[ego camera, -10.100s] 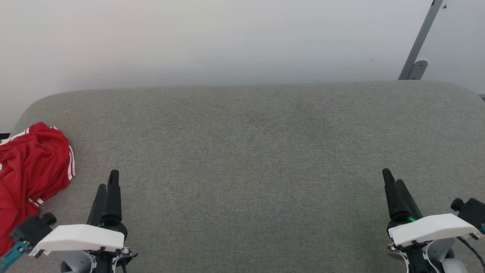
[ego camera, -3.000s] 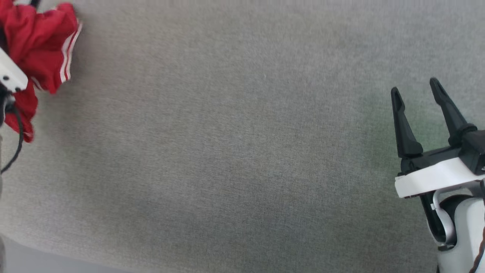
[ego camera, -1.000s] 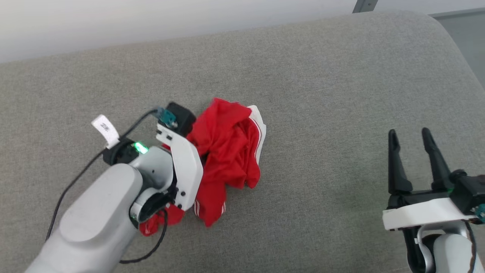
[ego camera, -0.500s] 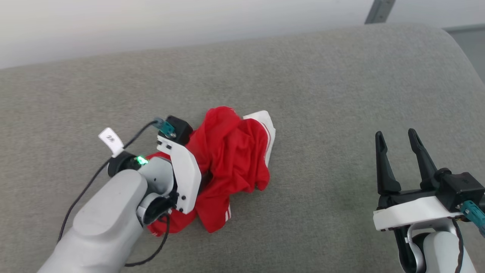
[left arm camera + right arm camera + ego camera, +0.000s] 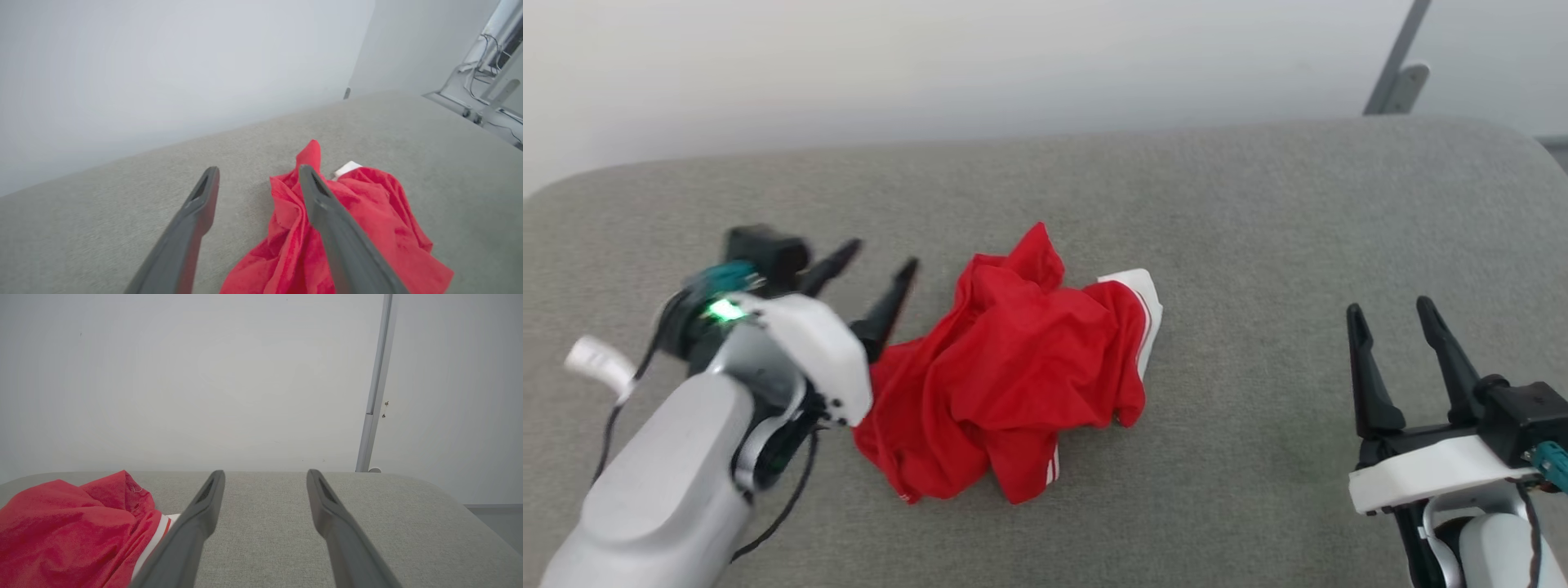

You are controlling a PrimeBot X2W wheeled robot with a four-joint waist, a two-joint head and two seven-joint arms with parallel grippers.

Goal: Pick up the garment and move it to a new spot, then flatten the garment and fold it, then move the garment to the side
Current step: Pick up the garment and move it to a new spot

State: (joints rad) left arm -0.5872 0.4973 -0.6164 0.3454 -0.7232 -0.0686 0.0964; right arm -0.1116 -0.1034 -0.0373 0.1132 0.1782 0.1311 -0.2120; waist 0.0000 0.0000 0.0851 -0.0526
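The crumpled red garment lies heaped mid-worktop, just beside the left gripper, whose fingers stand wide apart and empty like the right gripper's, so flattening may fail if a pinch catches several bunched layers.

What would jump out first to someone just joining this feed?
The crumpled bright red sports garment with white trim lies heaped midway across the grey fabric surface. The left gripper stands open close by its left edge; the right gripper is open too, well off to the right.
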